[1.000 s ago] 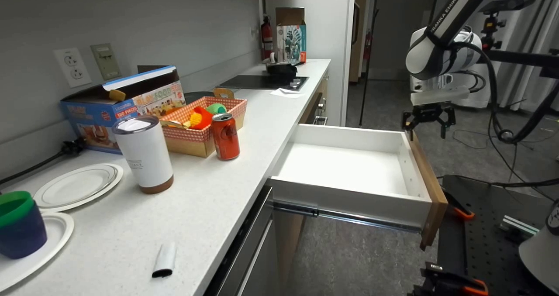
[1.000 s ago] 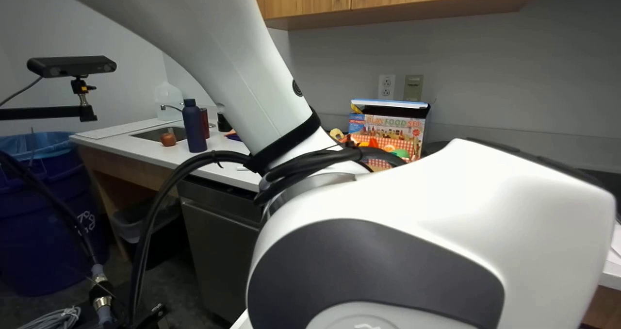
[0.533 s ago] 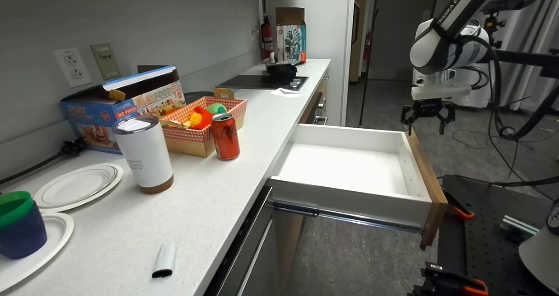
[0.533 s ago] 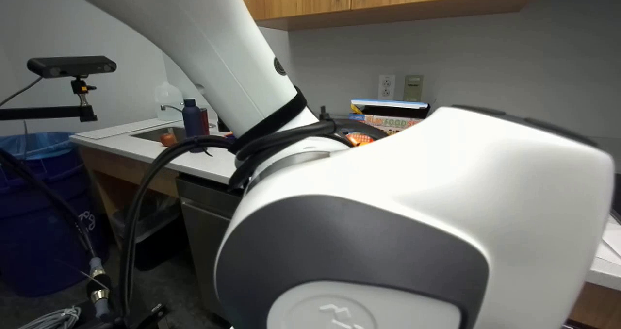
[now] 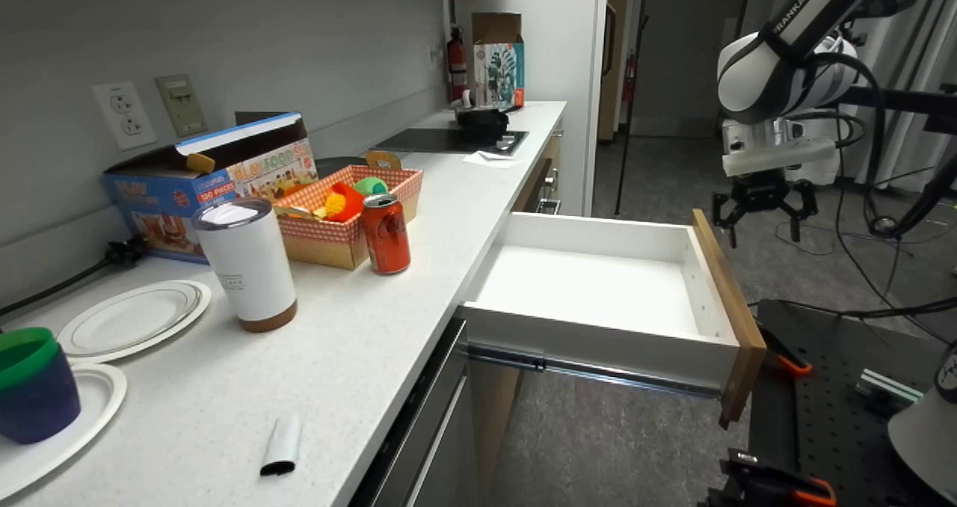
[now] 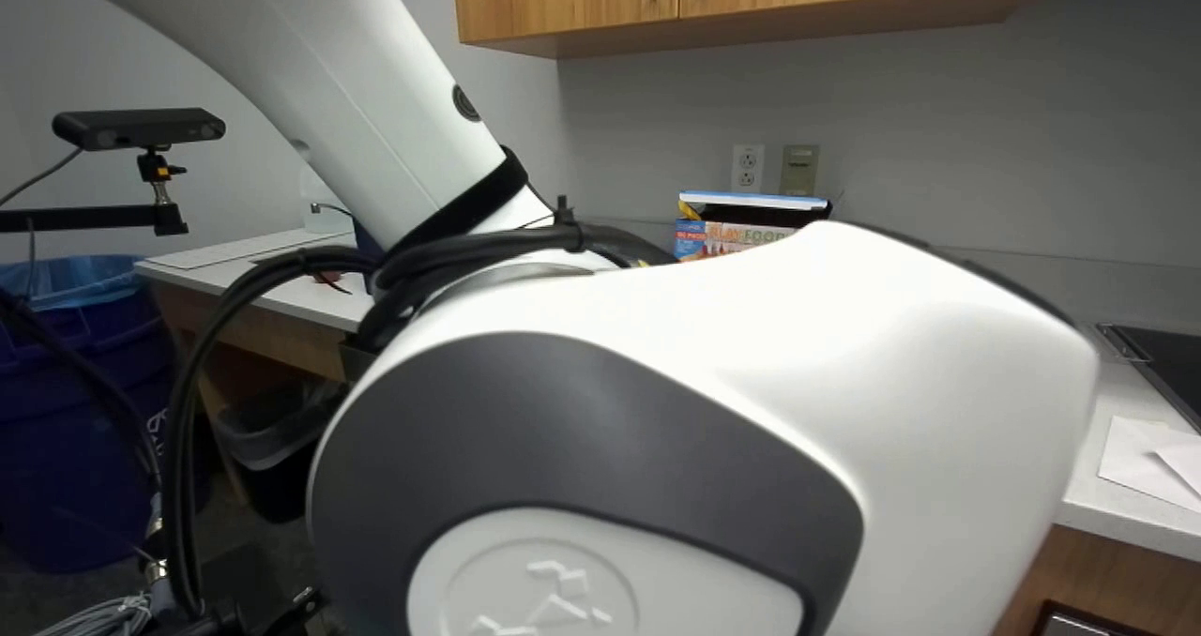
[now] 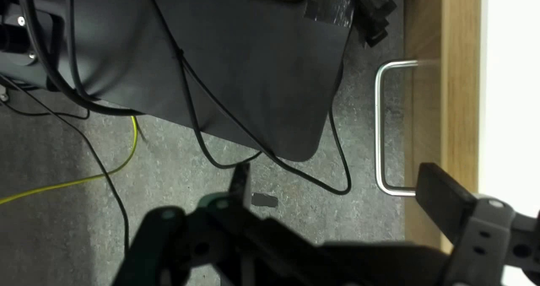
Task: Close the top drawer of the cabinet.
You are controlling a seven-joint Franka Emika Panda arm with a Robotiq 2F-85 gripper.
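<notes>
The pincer point(image 5: 764, 235) hangs spread, holding nothing, just outside the front panel point(image 5: 731, 297) of the top drawer point(image 5: 598, 275) in an exterior view — whether it touches the wood, I cannot tell. On that panel's outer face the wrist view shows a metal handle point(image 7: 379, 125), ungripped. The drawer stands well out from the cabinet point(image 5: 389, 305), its slide rail point(image 5: 605, 375) exposed. As I judge it, none of the closing is done — the full inward push is left.

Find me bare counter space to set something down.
Bare countertop lies between the red soda can, white tumbler, pale tube and open top drawer; another patch, between can and white paper. Crowded: around the play-food box and gingham basket.
</notes>
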